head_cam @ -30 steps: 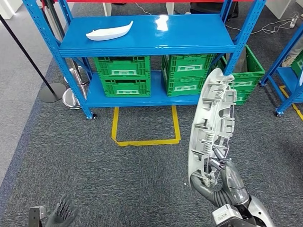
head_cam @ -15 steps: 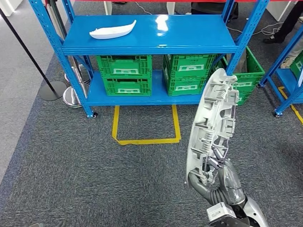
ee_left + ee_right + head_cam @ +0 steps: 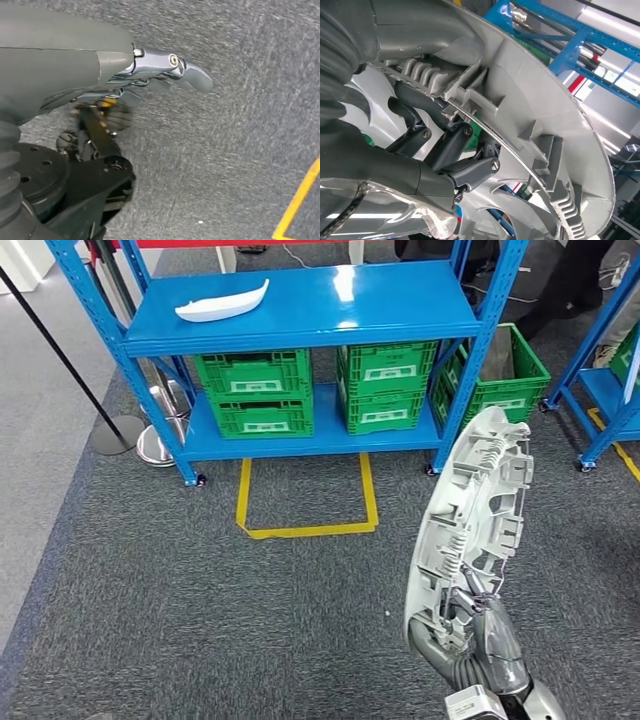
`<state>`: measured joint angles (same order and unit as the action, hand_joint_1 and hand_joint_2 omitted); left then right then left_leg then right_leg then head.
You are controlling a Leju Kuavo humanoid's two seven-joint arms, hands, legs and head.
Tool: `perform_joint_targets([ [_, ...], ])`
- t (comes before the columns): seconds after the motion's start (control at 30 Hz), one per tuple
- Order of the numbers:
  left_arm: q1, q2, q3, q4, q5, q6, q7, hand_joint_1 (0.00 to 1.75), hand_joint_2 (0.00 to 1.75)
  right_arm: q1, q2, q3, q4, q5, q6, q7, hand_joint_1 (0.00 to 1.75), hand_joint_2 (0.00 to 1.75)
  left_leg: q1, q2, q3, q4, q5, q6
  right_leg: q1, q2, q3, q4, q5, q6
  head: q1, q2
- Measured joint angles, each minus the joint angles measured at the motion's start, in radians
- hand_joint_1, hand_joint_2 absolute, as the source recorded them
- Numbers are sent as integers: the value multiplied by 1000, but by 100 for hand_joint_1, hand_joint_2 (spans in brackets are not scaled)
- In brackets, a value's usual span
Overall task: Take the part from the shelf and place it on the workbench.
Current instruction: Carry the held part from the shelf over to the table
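Observation:
My right hand [image 3: 474, 638] grips a large grey ribbed plastic part [image 3: 472, 520] by its lower end and holds it upright over the carpet, in front of the blue shelf [image 3: 302, 315] and to its right. In the right wrist view the dark fingers [image 3: 446, 145] hook through the part's [image 3: 550, 105] ribbing. A white curved part [image 3: 219, 305] lies on the shelf's upper board at the left. My left hand [image 3: 124, 95] hangs over the grey carpet with its thumb stretched out and nothing in it.
Green crates [image 3: 253, 390] [image 3: 381, 385] sit on the lower shelf board, and another [image 3: 494, 375] stands on the floor beside the shelf. A yellow tape square [image 3: 306, 530] marks the carpet. A stanchion base [image 3: 113, 435] stands left, a second blue rack [image 3: 604, 390] right. A person's legs [image 3: 573, 280] are far right.
The whole picture has shifted, so the camera moved. The held part now sits further right and lower in the head view. My left hand has dropped below that view's bottom edge.

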<state>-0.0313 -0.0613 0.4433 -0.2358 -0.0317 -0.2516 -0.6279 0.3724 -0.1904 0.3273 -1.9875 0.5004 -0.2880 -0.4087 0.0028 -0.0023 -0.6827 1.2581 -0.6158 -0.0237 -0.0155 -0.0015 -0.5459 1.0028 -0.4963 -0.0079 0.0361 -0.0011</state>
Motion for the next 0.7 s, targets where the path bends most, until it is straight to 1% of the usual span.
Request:
perform_joint_targets([
  [0.03,0,0,0,0,0,0,0,0,175,1,0,0,0,0,0,0,175,175,0,0,4,33,-7,1,3,-1,-13,3,9,-1,0,0],
  [0.07,0,-1,0,0,0,0,0,0,175,1,0,0,0,0,0,0,175,175,-1,0,24,32,6,6,6,-1,-27,5,17,-2,0,0],
  [0.1,-1,-1,0,1,0,-1,0,0,175,2,0,0,0,0,0,0,175,175,-3,0,61,-7,32,13,11,-1,-39,7,25,-3,0,0],
  [0.13,-2,-1,0,1,0,-1,0,0,175,3,0,0,-1,0,0,0,175,175,-6,-1,110,-72,57,25,14,-1,-48,9,32,-3,0,0],
  [0.17,-3,-1,0,1,0,-1,0,0,175,3,0,0,-2,0,0,0,175,175,-11,0,164,-153,69,38,18,0,-56,10,40,-1,0,0],
  [0.2,-6,-1,0,1,-1,0,0,0,175,4,0,0,-3,0,-1,0,175,175,-16,-1,207,-221,72,48,19,-1,-62,10,48,2,1,0],
  [0.23,-7,0,0,1,-3,1,0,0,175,4,0,0,-4,0,-3,0,175,175,-21,-1,232,-264,70,53,17,-2,-65,9,56,6,1,0],
  [0.27,-9,0,0,1,-7,3,0,0,175,6,-1,0,-5,0,-6,0,175,175,-25,-2,242,-288,68,56,15,-2,-68,7,65,13,0,0],
  [0.3,-9,-2,0,1,-13,7,1,0,175,10,-2,0,-7,-1,-10,0,175,175,-27,-2,238,-295,78,57,13,-3,-69,4,74,20,-1,0],
  [0.33,-10,-4,0,1,-20,13,3,0,175,16,-4,-1,-10,-2,-14,0,175,175,-26,0,232,-301,90,59,11,-2,-72,5,73,25,-2,0],
  [0.37,-11,-7,-1,2,-26,18,4,0,175,24,-7,-1,-14,-5,-19,0,175,175,-24,3,225,-308,103,64,12,0,-82,16,55,31,-3,0],
  [0.4,-12,-10,-1,2,-31,24,6,0,175,30,-11,-3,-17,-8,-22,0,175,175,-21,5,214,-313,116,67,12,1,-96,47,18,35,-2,0],
  [0.43,-14,-14,-1,2,-35,29,8,0,175,33,-16,-5,-19,-13,-24,0,175,175,-18,8,201,-314,127,69,11,2,-113,96,-33,39,-1,0],
  [0.47,-15,-17,-1,2,-40,33,10,0,175,35,-21,-7,-20,-17,-25,0,175,175,-18,8,185,-311,137,71,9,2,-130,158,-83,44,0,0],
  [0.5,-16,-21,-2,2,-45,36,13,0,175,36,-25,-10,-21,-21,-26,1,175,175,-17,10,168,-306,147,70,7,1,-141,221,-115,49,0,0],
  [0.53,-17,-25,-3,2,-49,39,15,0,175,37,-29,-14,-21,-25,-26,2,175,175,-16,12,151,-300,156,69,4,1,-142,266,-123,54,0,0],
  [0.57,-18,-28,-5,2,-54,41,16,0,175,39,-31,-17,-21,-27,-26,2,175,175,-15,14,133,-293,164,66,1,1,-132,286,-106,59,0,0],
  [0.6,-19,-31,-7,2,-58,43,17,0,175,41,-33,-19,-21,-29,-26,3,175,175,-12,15,114,-284,171,62,-2,1,-104,272,-74,65,0,0],
  [0.63,-20,-33,-9,2,-63,44,18,0,175,43,-35,-22,-22,-30,-26,4,175,175,-9,15,97,-273,177,58,-7,0,-62,227,-45,71,0,0],
  [0.67,-21,-34,-11,2,-67,45,19,0,175,45,-36,-23,-22,-30,-26,5,175,175,-8,15,81,-261,182,52,-9,1,-6,158,-36,77,1,0],
  [0.7,-22,-36,-13,2,-72,46,19,0,175,47,-37,-25,-24,-30,-26,6,175,175,-8,15,67,-248,186,46,-10,2,44,85,-45,75,2,0],
])
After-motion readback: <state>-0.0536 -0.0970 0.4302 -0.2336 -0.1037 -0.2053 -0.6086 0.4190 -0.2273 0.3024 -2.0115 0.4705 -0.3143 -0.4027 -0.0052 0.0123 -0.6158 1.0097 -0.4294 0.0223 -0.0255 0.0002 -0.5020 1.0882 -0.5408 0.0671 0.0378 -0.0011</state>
